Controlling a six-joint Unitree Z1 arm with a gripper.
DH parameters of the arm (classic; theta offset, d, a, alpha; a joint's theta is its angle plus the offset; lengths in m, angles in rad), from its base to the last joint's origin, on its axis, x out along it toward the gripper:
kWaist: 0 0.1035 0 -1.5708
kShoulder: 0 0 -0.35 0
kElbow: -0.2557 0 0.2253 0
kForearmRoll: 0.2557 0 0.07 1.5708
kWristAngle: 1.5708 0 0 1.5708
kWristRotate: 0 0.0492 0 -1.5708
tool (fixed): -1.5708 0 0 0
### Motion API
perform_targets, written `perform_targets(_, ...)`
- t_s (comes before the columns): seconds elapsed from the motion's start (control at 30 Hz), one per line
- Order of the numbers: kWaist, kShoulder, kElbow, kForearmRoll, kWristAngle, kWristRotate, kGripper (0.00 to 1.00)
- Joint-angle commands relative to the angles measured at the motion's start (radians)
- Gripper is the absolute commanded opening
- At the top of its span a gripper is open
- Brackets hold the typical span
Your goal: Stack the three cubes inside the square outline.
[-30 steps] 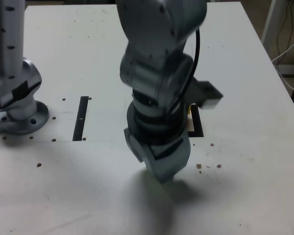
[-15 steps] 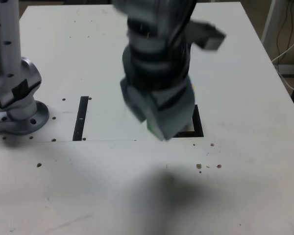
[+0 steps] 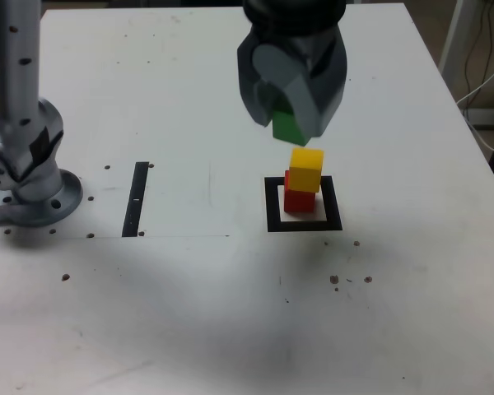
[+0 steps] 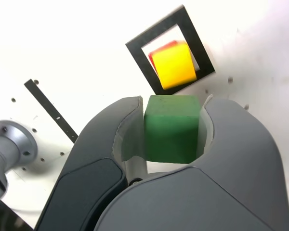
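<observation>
The hand (image 4: 172,130) is clamped on the green cube (image 4: 171,127) above the yellow cube (image 3: 305,169) and red cube (image 3: 299,199) in the square outline (image 3: 272,206) — centre it, lower gently, then release.

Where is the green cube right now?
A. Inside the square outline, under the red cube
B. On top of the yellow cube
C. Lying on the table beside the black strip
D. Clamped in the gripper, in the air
D: the gripper has its jaws closed on the green cube, held above the yellow cube, which sits on the red cube.
</observation>
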Motion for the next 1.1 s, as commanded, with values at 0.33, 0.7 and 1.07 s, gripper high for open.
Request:
perform_targets(0.33, 0.117, 0.042, -0.004, -0.001, -0.069, -0.102, 0.3)
perform_targets(0.7, 0.127, 0.116, -0.025, -0.012, -0.079, -0.105, 0.3)
perform_targets(1.07, 0.136, 0.147, -0.016, -0.029, -0.083, -0.103, 0.31)
